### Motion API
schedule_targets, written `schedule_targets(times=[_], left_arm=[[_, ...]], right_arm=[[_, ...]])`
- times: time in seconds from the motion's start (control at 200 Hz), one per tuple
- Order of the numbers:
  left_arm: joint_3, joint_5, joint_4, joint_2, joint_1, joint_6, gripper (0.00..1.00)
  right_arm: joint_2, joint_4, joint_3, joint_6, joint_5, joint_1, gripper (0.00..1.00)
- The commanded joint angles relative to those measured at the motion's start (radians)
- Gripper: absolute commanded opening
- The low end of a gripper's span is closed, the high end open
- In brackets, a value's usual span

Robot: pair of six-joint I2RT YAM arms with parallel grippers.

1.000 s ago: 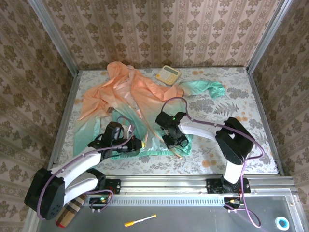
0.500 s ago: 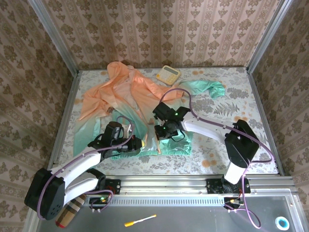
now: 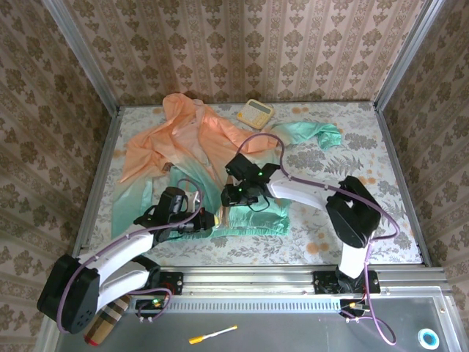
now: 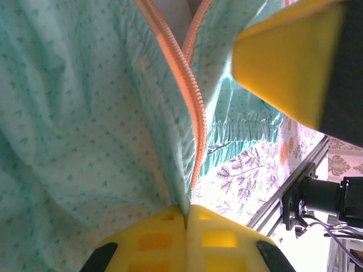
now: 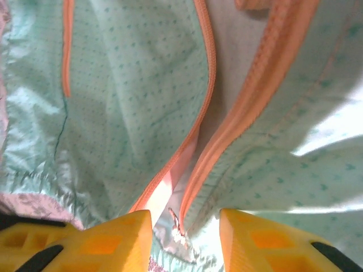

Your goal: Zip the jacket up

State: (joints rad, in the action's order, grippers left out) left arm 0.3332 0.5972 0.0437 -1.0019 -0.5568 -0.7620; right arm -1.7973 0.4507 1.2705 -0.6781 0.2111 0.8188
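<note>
Right gripper [image 3: 233, 196] farther left (jaws apart)

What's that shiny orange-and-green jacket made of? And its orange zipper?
The thin peach-orange and mint-teal hooded jacket looks like light synthetic cloth, maybe nylon: it shines, crinkles into small folds and carries a tiny dot print. Its orange front zipper looks like woven tape with fine teeth, probably plastic, but they are too blurred to be sure.

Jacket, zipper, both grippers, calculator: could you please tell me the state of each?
jacket: spread out, front open.
zipper: not joined, tapes parted even near the hem.
left gripper: shut on the jacket's hem.
right gripper: open, straddling the zipper.
calculator: lying face up, not held.
</note>
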Motion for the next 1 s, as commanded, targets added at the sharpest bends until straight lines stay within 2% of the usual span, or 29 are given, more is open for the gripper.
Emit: schedule_targets(times=[0.0,0.145,0.295,0.795,0.91,0.995], left_arm=[[-0.016,-0.006,-0.025,-0.007,-0.006,0.009,0.0],[-0.018,-0.011,-0.025,-0.017,-0.006,0.014,0.0],[-0.019,-0.005,-0.031,-0.035,-0.006,0.011,0.0],[-0.038,-0.003,-0.063,-0.054,-0.009,0.0,0.0],[-0.04,-0.001,-0.077,-0.07,-0.012,-0.005,0.0],[-0.04,-0.001,-0.086,-0.079,-0.014,-0.006,0.0]], right_arm=[[0.087,-0.041,-0.072,0.025,0.047,-0.001,0.35],[0.105,-0.048,-0.171,0.014,0.059,-0.001,0.37],[0.09,-0.133,-0.235,-0.024,0.102,0.013,0.4],[-0.042,-0.16,-0.185,0.011,0.046,0.059,0.45],[-0.065,-0.189,-0.188,0.007,0.042,0.06,0.45],[-0.081,-0.204,-0.187,0.008,0.034,0.061,0.36]])
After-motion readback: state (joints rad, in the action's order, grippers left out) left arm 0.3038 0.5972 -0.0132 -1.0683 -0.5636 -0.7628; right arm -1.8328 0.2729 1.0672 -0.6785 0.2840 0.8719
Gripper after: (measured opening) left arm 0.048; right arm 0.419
